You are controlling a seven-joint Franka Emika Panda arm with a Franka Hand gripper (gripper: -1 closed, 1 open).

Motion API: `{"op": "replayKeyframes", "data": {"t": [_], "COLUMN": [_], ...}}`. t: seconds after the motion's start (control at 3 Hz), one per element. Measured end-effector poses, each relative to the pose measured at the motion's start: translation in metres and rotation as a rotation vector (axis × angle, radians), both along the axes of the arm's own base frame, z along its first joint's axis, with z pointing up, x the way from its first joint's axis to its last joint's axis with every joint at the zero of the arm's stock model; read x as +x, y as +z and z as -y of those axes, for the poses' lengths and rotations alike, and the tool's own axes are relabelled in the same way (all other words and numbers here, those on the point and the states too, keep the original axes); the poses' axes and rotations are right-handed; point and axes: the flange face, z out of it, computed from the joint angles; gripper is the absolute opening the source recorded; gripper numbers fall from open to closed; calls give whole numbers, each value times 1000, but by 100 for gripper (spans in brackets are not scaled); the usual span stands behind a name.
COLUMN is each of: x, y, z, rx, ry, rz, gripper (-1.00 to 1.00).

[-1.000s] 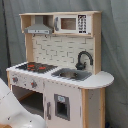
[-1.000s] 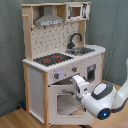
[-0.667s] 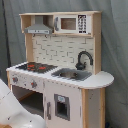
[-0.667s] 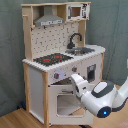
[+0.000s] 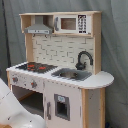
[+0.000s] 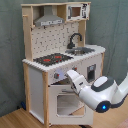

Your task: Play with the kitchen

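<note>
In the first exterior view, a white part of the robot arm is seen low at the left edge. Just beside it stands the kitchen, white and light wood, filling the middle. Behind it a grey curtain is hung, and some open room is left along the first exterior view's right.

On the kitchen's top shelf, the grey hood is seen on the left and the microwave on the right. Lower down, the black and red stovetop is set on the left, then the sink with the black faucet at its back. The counter's right end is rounded. Knobs are lined up under the stovetop.

In the second exterior view, the kitchen is stood on a wooden floor, with open floor at its left. The oven door, with a window in it, is tipped open a little at the top edge. The white arm is reached in from the right, and the gripper is held just in front of the knob panel, above the door's top edge. It cannot be told if the pincer is apart or together.
</note>
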Motion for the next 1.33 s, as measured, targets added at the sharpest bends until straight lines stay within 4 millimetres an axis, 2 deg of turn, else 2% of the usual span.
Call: {"op": "replayKeyframes", "data": {"t": [0.67, 1.33], "x": [6, 17], "y": [25, 58], "z": [2, 25], "rx": [-152, -267], "ry": [-23, -63], "rz": [-97, -272], "gripper": [100, 100]}}
